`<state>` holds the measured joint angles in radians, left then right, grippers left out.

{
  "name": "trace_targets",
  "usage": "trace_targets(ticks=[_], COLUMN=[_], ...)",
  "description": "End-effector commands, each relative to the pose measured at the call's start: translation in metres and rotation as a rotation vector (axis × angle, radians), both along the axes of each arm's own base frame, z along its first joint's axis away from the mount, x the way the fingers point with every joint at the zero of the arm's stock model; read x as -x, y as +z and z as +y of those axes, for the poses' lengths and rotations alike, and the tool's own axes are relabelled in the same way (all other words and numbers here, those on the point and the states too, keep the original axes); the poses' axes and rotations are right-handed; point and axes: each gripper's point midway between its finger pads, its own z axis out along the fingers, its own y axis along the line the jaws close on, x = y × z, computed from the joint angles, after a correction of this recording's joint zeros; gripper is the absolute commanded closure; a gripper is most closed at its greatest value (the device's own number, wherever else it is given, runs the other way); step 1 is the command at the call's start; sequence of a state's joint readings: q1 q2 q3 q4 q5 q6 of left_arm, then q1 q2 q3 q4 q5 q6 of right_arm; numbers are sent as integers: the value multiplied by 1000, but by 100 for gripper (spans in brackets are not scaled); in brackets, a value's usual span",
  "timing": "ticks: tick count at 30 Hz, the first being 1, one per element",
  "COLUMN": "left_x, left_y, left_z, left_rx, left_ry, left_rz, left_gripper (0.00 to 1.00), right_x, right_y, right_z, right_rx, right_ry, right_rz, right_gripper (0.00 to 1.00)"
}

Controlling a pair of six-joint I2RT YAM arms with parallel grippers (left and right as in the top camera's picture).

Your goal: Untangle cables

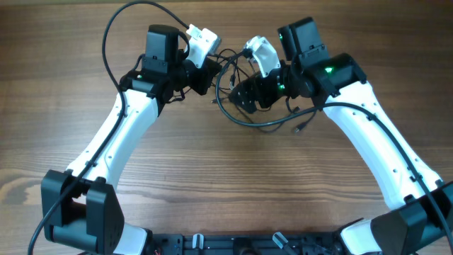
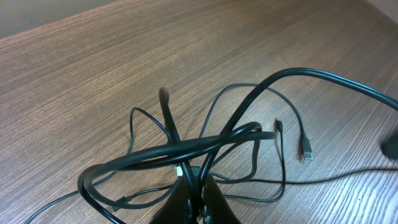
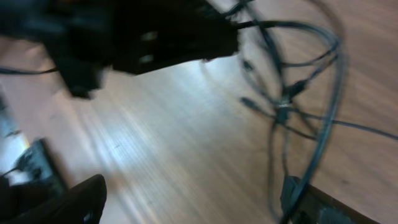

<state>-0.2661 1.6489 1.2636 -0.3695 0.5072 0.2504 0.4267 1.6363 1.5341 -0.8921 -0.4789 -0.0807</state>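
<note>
Clearly unfinished: the left gripper [image 2: 191, 190] is clamped on the cables [image 1: 263, 125], which lie knotted toward twelve o'clock on the table [image 1: 226, 191]. At its three o'clock, the right gripper [image 1: 244, 93] gapes wide, holding nothing.

White arm links [image 1: 117, 134], black joints [image 1: 79, 209], green glows [image 1: 329, 69], perhaps indicators.

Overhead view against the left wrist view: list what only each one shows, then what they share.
Only overhead: the left arm and right arm whole, and the right gripper beside the tangle. Only left wrist: the left gripper seen close, fingers shut on the cables, and a plug with its metal tip clear. Both: the black cables looped on the wooden table.
</note>
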Motion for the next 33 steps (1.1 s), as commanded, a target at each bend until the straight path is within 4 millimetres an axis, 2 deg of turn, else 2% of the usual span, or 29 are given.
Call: trace_targets(ticks=[1,5,6,10,15,18,22,25,29,33], left_x=[2,-1,-3,-10,-24,-28,-33,-36,-34,-22], left_y=[15,14,14,14,7,6,12,16,17,24], left_z=[3,10,13,28,51,57,55,54,50,32], left_rx=[16,19,19,16,-42,-59,-26,-6,12,102], left_ry=[-13,8,16,54,145,169,194,204,183,97], left_rz=[-41,-34,-34,-35,-50,-61,-68,-74,-71,-36], left_gripper=[96,96,96,96,96,96,96,96,96,96], right_x=[-28,-59,-62,-68,-60,-47,-23,-8,-8,-25], right_y=[-13,-22,-20,-15,-15,-13,1,8,4,-13], right_z=[-24,-81,-84,-73,-53,-30,7,23,27,17], right_rx=[132,315,319,257,179,97,-87,-156,-120,-1], right_ry=[-165,-575,-603,-588,-500,-370,-203,-121,-117,-195], right_rz=[-44,-85,-96,-109,-59,-10,95,137,107,35], right_gripper=[7,7,7,7,7,10,11,11,11,10])
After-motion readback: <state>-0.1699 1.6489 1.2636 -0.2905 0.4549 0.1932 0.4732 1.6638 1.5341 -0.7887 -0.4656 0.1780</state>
